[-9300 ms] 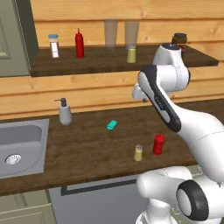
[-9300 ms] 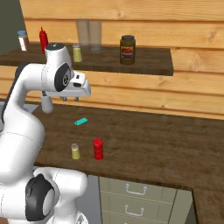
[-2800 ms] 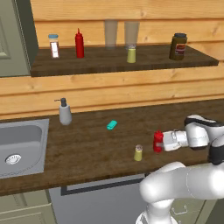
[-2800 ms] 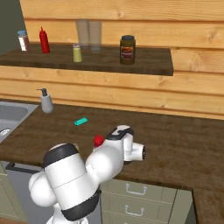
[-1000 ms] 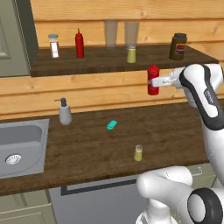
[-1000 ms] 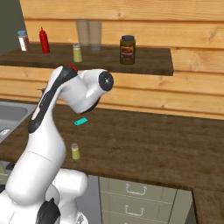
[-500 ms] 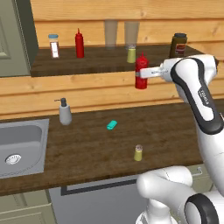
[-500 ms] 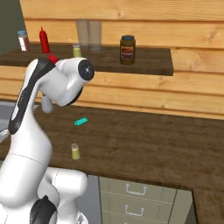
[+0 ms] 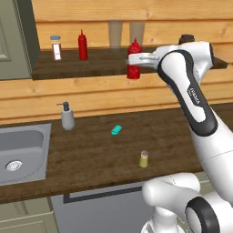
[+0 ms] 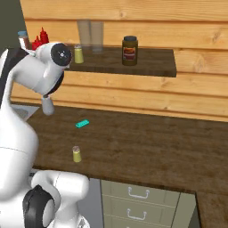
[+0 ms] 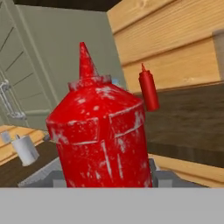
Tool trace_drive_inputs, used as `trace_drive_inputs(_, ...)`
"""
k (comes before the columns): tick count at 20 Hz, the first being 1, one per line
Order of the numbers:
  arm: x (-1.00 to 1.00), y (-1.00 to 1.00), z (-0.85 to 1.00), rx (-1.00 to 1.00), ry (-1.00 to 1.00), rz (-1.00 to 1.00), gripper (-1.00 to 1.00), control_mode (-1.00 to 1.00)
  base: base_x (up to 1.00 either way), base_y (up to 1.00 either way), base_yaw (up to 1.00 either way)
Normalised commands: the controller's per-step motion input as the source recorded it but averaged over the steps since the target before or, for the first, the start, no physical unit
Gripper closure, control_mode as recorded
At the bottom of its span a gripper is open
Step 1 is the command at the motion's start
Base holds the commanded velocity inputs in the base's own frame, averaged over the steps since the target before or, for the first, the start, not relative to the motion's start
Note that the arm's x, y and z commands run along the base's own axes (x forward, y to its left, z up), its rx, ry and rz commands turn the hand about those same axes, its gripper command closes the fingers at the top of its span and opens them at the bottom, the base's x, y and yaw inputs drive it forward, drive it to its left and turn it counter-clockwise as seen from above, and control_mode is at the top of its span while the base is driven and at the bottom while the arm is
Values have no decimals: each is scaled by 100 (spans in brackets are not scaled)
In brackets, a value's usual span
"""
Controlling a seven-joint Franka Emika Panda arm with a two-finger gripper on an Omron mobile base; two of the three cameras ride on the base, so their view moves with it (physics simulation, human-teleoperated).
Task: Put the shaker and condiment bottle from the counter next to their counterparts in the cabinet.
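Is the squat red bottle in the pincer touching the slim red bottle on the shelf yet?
Apart. In the left base view the condiment bottle hangs well to the right of the slim red bottle, with a glass on the cabinet shelf between them.

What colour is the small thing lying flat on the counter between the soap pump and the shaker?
Teal; the left base view shows it best.

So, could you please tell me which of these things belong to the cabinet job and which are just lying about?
Belong to the job:
- condiment bottle, held in the gripper at the cabinet
- shaker on the counter
- slim red bottle and shelf shaker, the counterparts

Lying about:
- soap dispenser
- teal item
- dark jar
- blue-lidded jar
- two glasses
- sink
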Motion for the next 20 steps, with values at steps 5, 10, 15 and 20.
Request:
trace_drive_inputs(5,5,42,32,0,2,-18,100,-100,0,0,0)
trace_drive_inputs(10,11,24,21,-16,-6,-28,100,-100,0,0,0)
trace_drive_inputs(15,9,32,3,-30,-17,-28,100,-100,0,0,0)
trace_drive_inputs(20,47,15,0,-2,0,-5,100,-100,0,0,0)
